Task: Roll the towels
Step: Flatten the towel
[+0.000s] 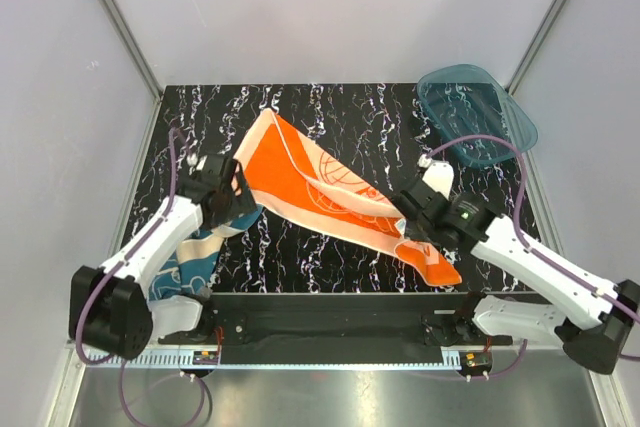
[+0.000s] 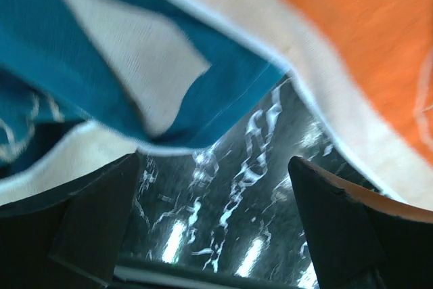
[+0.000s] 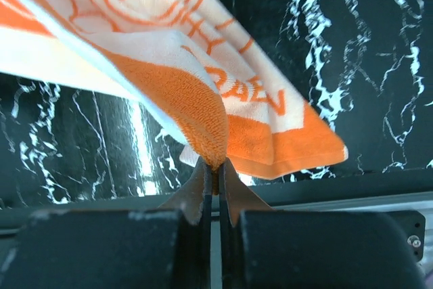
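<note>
Orange towel (image 1: 320,187) lies diagonally, far-left to near-right, its near end pinched in the right gripper (image 3: 216,167) (jaws clamped on cloth); the left gripper (image 2: 213,170), jaws apart, sits beside its left edge.

Black marbled desk (image 1: 330,112): orange towel (image 1: 310,182) lying diagonally, its near right end at right hand (image 1: 409,233); teal towel (image 1: 203,262) beside left hand (image 1: 238,202), near left; teal tub (image 1: 476,113), far right.
</note>
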You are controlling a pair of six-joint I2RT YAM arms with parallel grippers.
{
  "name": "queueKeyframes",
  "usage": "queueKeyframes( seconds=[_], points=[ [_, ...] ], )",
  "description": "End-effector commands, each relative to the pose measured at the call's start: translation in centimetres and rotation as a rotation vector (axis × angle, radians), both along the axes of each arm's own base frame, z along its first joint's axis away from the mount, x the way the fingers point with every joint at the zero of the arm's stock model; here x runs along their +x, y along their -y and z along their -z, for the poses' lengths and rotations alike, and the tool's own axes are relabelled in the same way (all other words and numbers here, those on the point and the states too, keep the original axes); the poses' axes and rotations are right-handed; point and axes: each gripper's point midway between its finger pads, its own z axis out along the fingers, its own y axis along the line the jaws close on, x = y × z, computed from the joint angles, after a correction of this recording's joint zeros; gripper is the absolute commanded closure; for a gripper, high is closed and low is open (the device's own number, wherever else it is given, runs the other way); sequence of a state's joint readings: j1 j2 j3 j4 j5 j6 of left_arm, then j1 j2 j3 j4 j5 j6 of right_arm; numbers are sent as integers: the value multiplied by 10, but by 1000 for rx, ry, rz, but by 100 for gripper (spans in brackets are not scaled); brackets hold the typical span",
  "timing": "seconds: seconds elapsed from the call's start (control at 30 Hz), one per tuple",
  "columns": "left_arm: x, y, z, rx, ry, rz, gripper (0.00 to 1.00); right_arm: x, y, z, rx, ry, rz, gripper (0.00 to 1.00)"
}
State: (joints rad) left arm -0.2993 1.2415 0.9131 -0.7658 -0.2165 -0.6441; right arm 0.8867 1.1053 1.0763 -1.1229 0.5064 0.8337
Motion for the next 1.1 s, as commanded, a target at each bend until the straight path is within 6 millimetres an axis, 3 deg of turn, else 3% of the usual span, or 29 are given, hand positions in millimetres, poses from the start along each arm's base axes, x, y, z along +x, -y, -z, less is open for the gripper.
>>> queueKeyframes(
  seconds=[0.0,0.07,0.17,0.3,0.53,0.57,0.6,0.63,0.67,0.77,0.8,0.9,0.93,1.0,1.03,1.07],
  points=[
    [-11,-13,1,-63,42,-159,1,7,8,-14,21,57,-7,100],
    [-19,-31,15,-46,13,-221,1,8,4,-13,18,51,-42,100],
    [-25,-75,27,-36,-11,-392,1,8,1,-10,10,42,-72,100],
    [-21,-98,37,-47,3,-481,1,6,1,-6,17,40,-91,100],
    [1,-93,73,-102,-72,-497,1,4,1,-3,30,41,-108,100],
    [5,-92,74,-108,-75,-485,17,4,1,-4,29,44,-107,100],
    [13,-93,75,-106,-75,-478,47,4,2,-4,28,45,-104,100],
    [17,-94,72,-101,-72,-476,99,4,3,-3,24,43,-104,100],
    [21,-96,67,-91,-61,-473,100,4,3,-3,25,43,-101,100],
    [45,-111,5,-11,71,-455,100,4,4,-6,30,50,-95,100],
    [60,-117,-36,9,144,-451,100,4,5,-5,26,47,-92,100],
    [75,-135,-106,97,271,-452,100,6,6,-5,21,47,-84,100],
    [91,-140,-157,114,378,-448,100,7,6,-5,21,48,-83,100],
    [109,-144,-174,134,379,-430,100,9,6,-3,12,44,-82,100],
    [125,-144,-214,131,463,-415,100,10,6,-4,11,44,-79,100],
    [144,-144,-204,134,429,-393,100,12,6,-4,10,45,-73,100]
  ],
)
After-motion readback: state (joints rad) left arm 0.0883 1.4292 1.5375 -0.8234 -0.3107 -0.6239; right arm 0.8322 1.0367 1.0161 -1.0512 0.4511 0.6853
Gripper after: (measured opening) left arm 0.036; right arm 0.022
